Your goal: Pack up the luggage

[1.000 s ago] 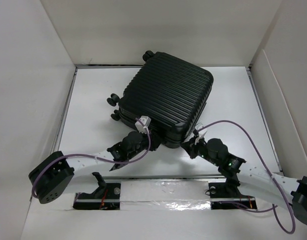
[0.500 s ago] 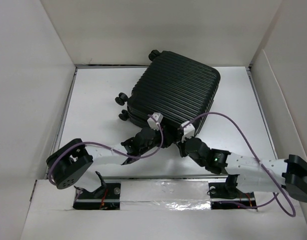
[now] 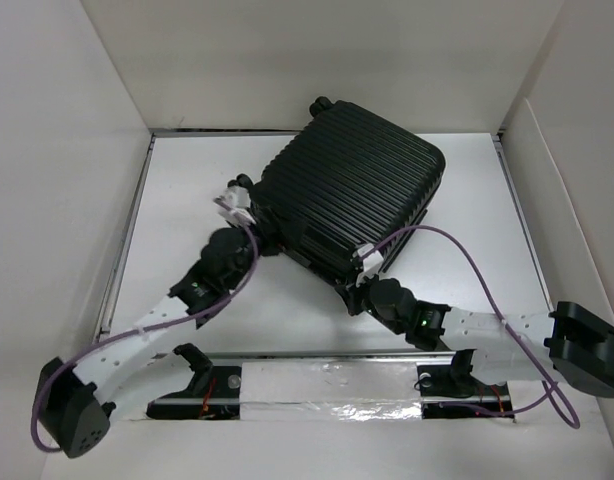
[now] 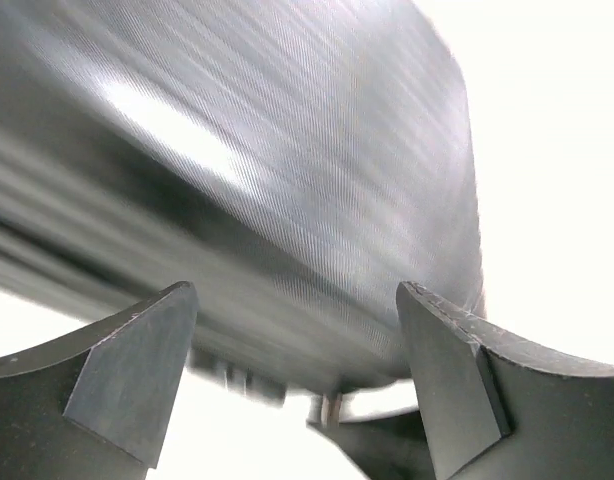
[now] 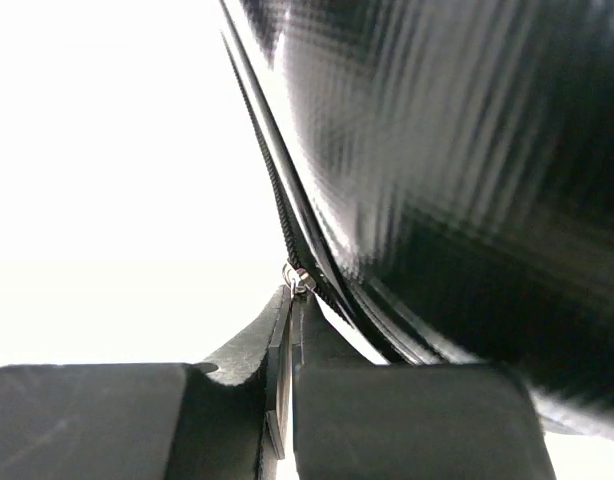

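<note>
- Clearly wide, the left claw (image 4: pixel 297 300) stands by the wheels (image 3: pixel 242 184) of the luggage (image 3: pixel 357 185). The shell fills the view just ahead of it and nothing is gripped. I judge it should press flat on that end as a brace, so the case cannot swivel on the surface (image 3: pixel 187 300).
- Right claw (image 5: pixel 290 330) is pinched tight on the zip pull (image 5: pixel 299 280), at the case's near corner just ahead of it. The step looks like zipping the seam shut, so draw the pull along the track's line, never outward.
- Luggage lies flat, ribbed shell up, beyond both claws. Its long axis runs diagonally, wheels pointing far-left beside the left claw, the opposite end beyond and right of the right claw.
</note>
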{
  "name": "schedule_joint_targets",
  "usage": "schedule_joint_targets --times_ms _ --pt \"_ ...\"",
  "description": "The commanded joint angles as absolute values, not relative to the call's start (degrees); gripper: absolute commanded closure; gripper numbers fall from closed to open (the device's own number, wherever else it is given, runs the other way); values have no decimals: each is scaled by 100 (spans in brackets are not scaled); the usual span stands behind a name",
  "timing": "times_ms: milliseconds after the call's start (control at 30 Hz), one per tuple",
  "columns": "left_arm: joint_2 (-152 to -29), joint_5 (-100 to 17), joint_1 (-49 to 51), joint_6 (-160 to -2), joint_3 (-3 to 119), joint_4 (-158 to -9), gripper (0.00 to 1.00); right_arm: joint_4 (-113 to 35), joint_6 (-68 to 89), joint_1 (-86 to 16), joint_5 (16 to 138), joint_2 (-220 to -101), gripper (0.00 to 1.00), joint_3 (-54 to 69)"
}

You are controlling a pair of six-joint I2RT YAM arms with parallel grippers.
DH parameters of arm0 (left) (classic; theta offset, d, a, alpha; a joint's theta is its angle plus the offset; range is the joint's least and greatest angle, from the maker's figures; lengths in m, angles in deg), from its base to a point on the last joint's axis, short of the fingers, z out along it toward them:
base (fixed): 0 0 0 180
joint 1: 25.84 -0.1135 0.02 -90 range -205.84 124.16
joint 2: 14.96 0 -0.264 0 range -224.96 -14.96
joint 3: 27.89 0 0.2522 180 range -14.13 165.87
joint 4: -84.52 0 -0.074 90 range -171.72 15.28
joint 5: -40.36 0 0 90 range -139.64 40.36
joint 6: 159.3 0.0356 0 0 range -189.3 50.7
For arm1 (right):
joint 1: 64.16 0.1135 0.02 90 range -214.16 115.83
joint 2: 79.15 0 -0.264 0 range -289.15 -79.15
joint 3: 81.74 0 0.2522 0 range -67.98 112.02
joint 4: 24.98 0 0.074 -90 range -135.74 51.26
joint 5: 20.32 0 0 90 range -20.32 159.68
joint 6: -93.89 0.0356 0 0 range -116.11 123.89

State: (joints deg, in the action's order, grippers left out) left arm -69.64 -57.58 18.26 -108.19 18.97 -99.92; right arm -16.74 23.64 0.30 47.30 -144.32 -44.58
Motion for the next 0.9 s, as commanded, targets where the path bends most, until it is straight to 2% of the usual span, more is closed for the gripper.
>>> schedule_joint_targets --times_ms 0,133,200,300,600,867 --pt "-6472 -6054 926 -10999 2392 -9422 21 -824 2393 35 5666 -14279 100 -4433" --pt "-6795 -5256 -823 -11218 2498 -9657 23 -816 2288 35 5877 -14305 100 -4381" --pt "-7329 -4449 -1708 -11456 2586 -9954 24 -816 2226 -18 5930 -14366 100 -4363" --pt "-8032 -3875 -2178 -11632 2796 -10193 26 -772 2191 -18 6000 -14480 100 -4372" --pt "-8949 -3523 -2179 -11790 3394 -10544 26 -499 2182 -18 6273 -14780 100 -4433" --pt "-9046 -3391 -2179 -12053 3421 -10958 26 -569 2147 -18 6300 -14806 100 -4407"
